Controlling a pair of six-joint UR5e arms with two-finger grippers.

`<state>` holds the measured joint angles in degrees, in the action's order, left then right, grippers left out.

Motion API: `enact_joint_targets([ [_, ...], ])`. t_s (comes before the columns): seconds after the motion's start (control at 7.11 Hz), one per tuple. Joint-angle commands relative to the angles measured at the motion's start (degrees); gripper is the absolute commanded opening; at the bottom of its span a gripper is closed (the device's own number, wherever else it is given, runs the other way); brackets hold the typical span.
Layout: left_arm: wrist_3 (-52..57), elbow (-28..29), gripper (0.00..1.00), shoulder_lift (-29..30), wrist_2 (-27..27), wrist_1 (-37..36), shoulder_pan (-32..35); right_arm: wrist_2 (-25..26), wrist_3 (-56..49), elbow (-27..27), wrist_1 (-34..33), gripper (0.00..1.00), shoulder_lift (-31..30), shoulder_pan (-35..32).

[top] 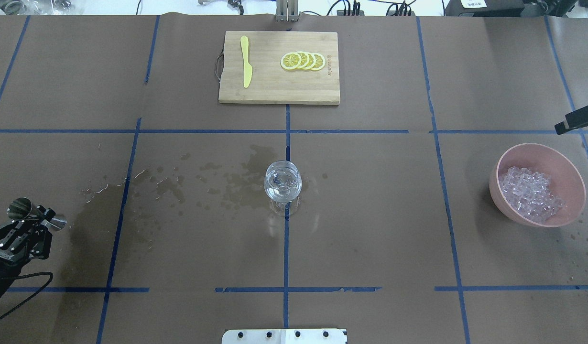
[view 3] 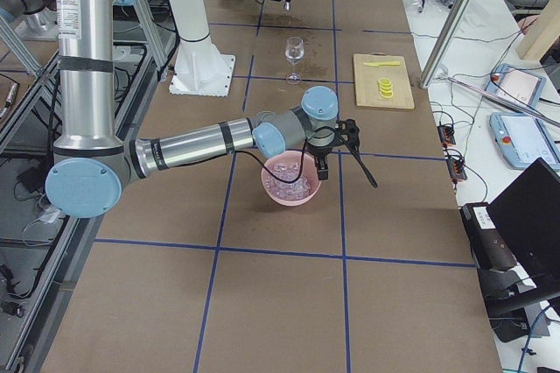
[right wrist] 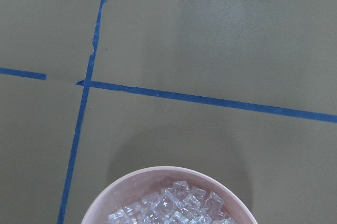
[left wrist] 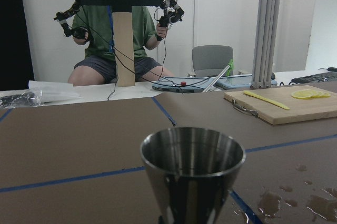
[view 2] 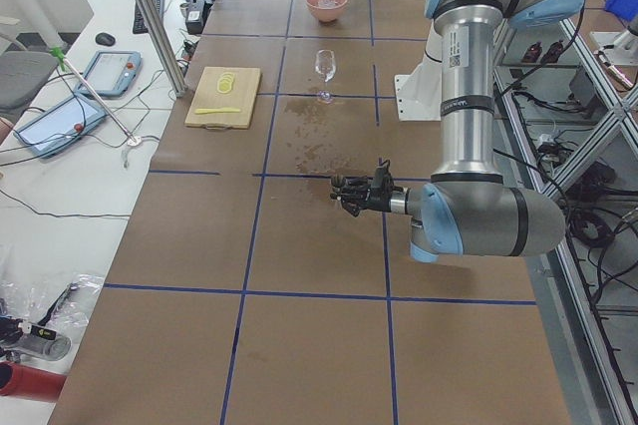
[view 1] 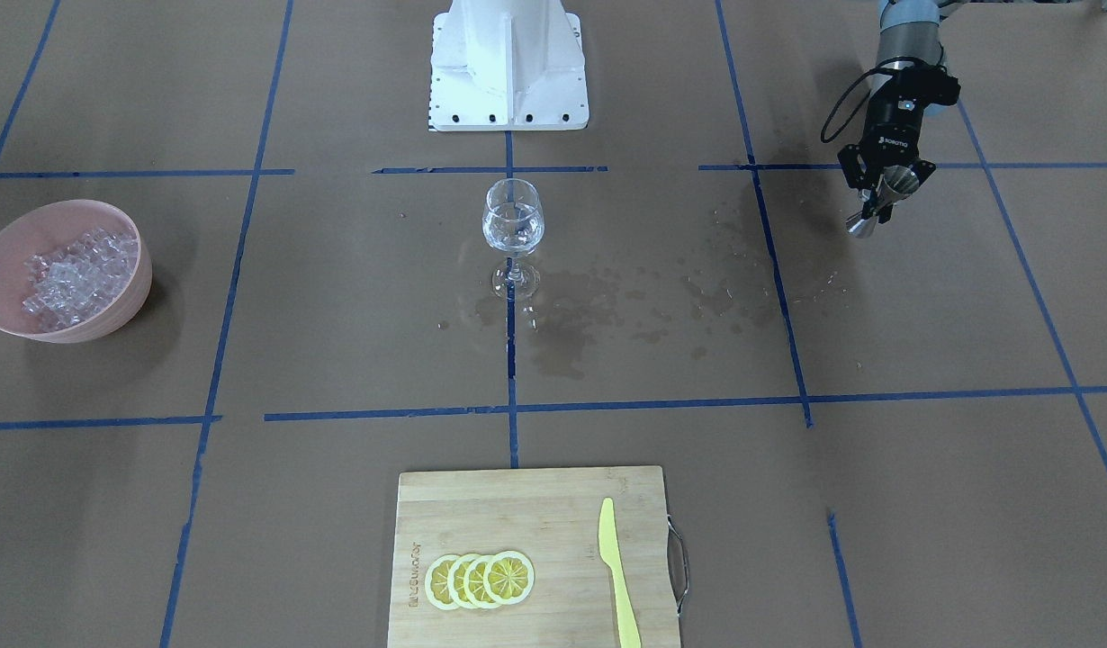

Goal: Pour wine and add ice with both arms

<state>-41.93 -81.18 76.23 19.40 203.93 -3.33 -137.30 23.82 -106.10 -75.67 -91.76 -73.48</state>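
A clear wine glass stands at the table's middle with a little clear wine in it; it also shows in the overhead view. My left gripper is shut on a steel jigger, held tilted above the table far to the glass's side. The jigger shows low in the left wrist view. The ice lies heaped in a pink bowl. My right gripper hovers beside the bowl with a slender black utensil under it; the gripper is open. The ice shows at the bottom of the right wrist view.
A wooden cutting board at the far middle bears lemon slices and a yellow knife. Dark wet stains spread between the glass and my left gripper. The white pedestal stands at the robot's side.
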Motion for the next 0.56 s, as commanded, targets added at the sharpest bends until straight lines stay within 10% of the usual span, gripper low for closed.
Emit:
enact_joint_targets([
  [0.0, -0.26, 0.41, 0.00, 0.06, -0.15, -0.02, -0.27, -0.07, 0.00, -0.16, 0.00, 1.00, -0.52, 0.00],
  [0.42, -0.26, 0.76, 0.00, 0.15, 0.02, -0.28, -0.71, -0.16, 0.00, -0.51, 0.00, 1.00, -0.70, 0.00],
])
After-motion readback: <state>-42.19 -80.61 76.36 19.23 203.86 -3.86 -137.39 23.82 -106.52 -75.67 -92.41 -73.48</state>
